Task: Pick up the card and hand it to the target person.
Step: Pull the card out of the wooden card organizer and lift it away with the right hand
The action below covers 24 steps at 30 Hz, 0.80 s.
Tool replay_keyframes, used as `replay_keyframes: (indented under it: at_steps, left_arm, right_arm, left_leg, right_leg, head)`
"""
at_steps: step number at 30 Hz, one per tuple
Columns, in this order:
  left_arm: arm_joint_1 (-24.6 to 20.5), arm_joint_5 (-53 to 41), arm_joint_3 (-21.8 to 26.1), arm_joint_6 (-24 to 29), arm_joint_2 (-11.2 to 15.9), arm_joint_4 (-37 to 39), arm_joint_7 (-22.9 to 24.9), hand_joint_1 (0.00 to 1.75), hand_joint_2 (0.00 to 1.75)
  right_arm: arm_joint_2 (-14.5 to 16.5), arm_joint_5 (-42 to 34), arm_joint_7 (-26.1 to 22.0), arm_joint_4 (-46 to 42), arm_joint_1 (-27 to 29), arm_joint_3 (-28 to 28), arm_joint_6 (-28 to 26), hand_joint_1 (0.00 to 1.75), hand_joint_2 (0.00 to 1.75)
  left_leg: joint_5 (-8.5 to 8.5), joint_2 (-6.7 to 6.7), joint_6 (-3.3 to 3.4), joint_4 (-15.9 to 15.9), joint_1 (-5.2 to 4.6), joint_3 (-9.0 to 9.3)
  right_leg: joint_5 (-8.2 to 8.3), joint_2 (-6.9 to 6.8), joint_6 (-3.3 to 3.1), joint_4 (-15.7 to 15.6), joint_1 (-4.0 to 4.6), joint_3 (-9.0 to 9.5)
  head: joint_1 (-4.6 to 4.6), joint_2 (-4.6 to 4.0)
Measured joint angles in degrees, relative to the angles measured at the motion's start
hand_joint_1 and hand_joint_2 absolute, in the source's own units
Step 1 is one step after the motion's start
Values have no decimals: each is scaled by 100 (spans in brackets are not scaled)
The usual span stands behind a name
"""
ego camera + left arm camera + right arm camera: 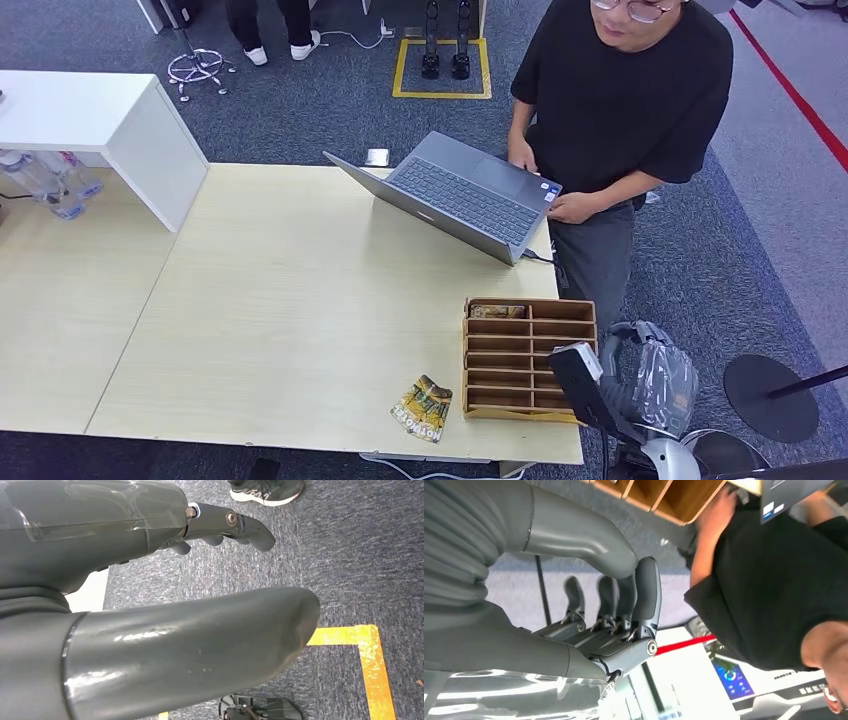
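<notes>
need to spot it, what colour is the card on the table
Yellow-green with dark print, card beside the wooden organiser; head view.

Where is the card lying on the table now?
In the head view, the card lies near the table's front edge, just left of the wooden organizer, apart from it.

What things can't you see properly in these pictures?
- Card on the table: head view, its print is too small to read.
- Wooden organizer: head view, the right hand covers its near right corner.
- Person: head view, cut off by the top edge.
- Left hand: left wrist view, the thumb hides most of the fingers.
- Laptop: head view, its screen faces away.
</notes>
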Motion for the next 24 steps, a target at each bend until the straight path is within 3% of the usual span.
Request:
replay_keyframes:
  at_steps: [3,4,7,9,16,20,24]
  left_arm:
    - [0,-6,0,-9,0,0,3,0,0]
    - [0,-8,0,-14,0,0,5,0,0]
    - [0,-19,0,-29,0,0,22,0,0]
    - [0,-33,-1,-34,0,0,44,0,0]
    - [0,-51,-2,-34,0,0,62,0,0]
    - [0,-54,-2,-36,0,0,62,0,0]
    - [0,-63,-4,-37,0,0,63,0,0]
  right_arm:
    - [-141,173,171,0,-91,136,69,130,175]
    - [-184,198,199,0,-114,175,84,123,175]
    - [-295,266,261,0,-174,301,153,75,175]
    - [-353,313,298,0,-208,377,206,54,175]
    - [-468,373,332,0,-279,591,256,30,175]
    - [-495,383,334,0,-311,684,282,34,175]
    - [-518,393,340,3,-386,818,327,56,175]
  left_leg:
    - [0,-1,0,0,0,0]
    - [0,-1,0,0,0,0]
    - [0,-1,0,0,0,0]
    - [0,-1,0,0,0,0]
    - [0,-2,0,0,0,-1]
    - [0,-2,0,0,0,-1]
    - [0,-2,0,0,0,-1]
  right_leg:
    - [0,-1,0,0,0,0]
    - [0,-2,0,0,0,1]
    - [0,-3,0,0,0,1]
    - [0,-3,0,0,0,1]
    - [0,-4,0,0,0,0]
    - [0,-5,0,0,0,1]
    - [0,-5,0,0,0,1]
  head:
    - [0,0]
    - [1,0]
    - [2,0]
    - [1,0]
    - [2,0]
    - [1,0]
    - [1,0]
